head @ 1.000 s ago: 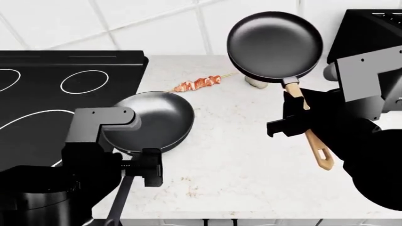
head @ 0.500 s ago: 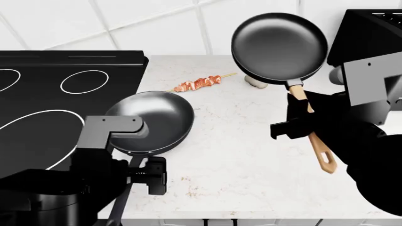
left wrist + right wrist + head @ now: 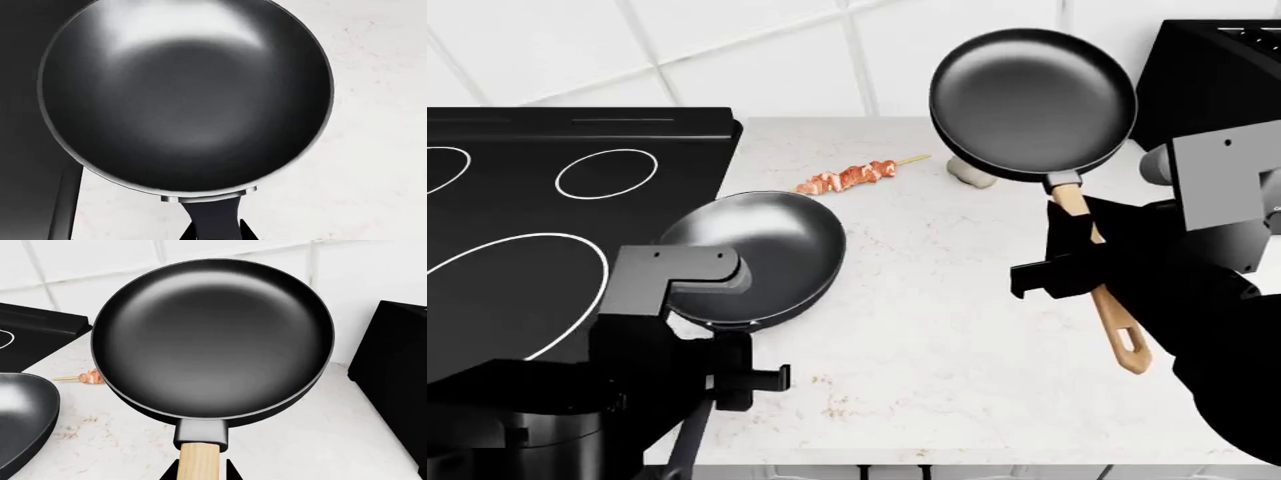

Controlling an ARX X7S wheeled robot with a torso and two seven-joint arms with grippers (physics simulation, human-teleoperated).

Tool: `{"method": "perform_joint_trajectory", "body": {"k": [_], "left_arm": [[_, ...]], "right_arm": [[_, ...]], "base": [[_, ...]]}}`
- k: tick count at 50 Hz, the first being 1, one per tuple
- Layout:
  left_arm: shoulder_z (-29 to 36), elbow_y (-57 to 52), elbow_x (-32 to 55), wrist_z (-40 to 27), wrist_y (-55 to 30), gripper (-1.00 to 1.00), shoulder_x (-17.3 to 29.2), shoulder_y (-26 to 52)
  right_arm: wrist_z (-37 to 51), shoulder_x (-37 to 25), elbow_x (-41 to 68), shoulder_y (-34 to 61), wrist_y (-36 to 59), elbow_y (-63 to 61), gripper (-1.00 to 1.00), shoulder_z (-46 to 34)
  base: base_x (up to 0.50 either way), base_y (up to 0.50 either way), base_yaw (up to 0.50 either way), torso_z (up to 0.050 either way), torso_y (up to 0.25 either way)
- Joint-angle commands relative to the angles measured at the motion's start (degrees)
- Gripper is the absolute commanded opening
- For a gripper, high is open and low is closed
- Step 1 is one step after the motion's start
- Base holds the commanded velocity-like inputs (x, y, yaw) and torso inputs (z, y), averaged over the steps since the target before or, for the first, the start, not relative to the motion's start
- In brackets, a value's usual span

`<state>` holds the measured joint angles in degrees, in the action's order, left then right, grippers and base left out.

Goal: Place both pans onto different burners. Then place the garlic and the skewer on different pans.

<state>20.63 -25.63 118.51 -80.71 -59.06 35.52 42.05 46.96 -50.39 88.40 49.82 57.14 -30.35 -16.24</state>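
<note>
Left wrist view: we look straight down into the deep pan (image 3: pixel 185 95), its thin black handle running back between our left fingers (image 3: pixel 190 234), which look clamped on it. The bowl hangs mostly over the pale bench (image 3: pixel 380 150), with the black stovetop (image 3: pixel 30 165) just beside its rim. We judge the handle grip is there to carry it across, level.

Head view: the left gripper (image 3: pixel 714 375) holds that pan at about 7 o'clock of the frame, near the big burner ring (image 3: pixel 554 290); neither pan sits on a burner yet. The right gripper (image 3: pixel 1068 262) pinches the wooden handle, lifting the shallow pan (image 3: pixel 1033 104) at 1 o'clock, tilted toward us. The skewer (image 3: pixel 849 177) lies on the bench near centre; the garlic (image 3: pixel 966 174) peeks from behind the shallow pan's rim.

Right wrist view: the right fingers (image 3: pixel 227 471) flank the wooden handle, closed on it as far as we can see. The skewer shows at 9 o'clock of the pan; the garlic is hidden.
</note>
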Motion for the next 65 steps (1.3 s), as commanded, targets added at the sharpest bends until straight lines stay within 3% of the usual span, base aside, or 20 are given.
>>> {"method": "perform_joint_trajectory", "body": {"k": [1, 17, 32, 65], "left_arm": [[-1.0, -2.21, 0.61, -1.0, 2.01, -1.0, 0.22, 1.21], [-3.85, -5.04, -3.15, 1.64, 2.73, -1.0, 0.99, 2.31], [-6.96, -7.45, -13.26, 8.78, 1.74, -1.0, 0.88, 3.88], [-8.7, -7.53, -35.36, 26.05, 5.28, -1.0, -1.0, 2.82]], "right_arm": [[0.76, -0.17, -2.79, 2.44, 0.09, -0.52, -1.0, 2.17], [1.31, -0.11, -2.52, 3.66, 0.29, -0.6, -1.0, 1.81], [5.88, -1.09, 0.47, 4.25, 2.08, -2.72, -1.0, 0.93], [3.44, -6.07, -1.44, -7.08, -8.19, -12.59, -1.0, 11.91]], "base": [[0.0, 0.0, 0.0, 0.0, 0.011], [0.0, 0.0, 0.0, 0.001, 0.003], [0.0, 0.0, 0.0, 0.001, 0.004], [0.0, 0.0, 0.0, 0.001, 0.004]]}}
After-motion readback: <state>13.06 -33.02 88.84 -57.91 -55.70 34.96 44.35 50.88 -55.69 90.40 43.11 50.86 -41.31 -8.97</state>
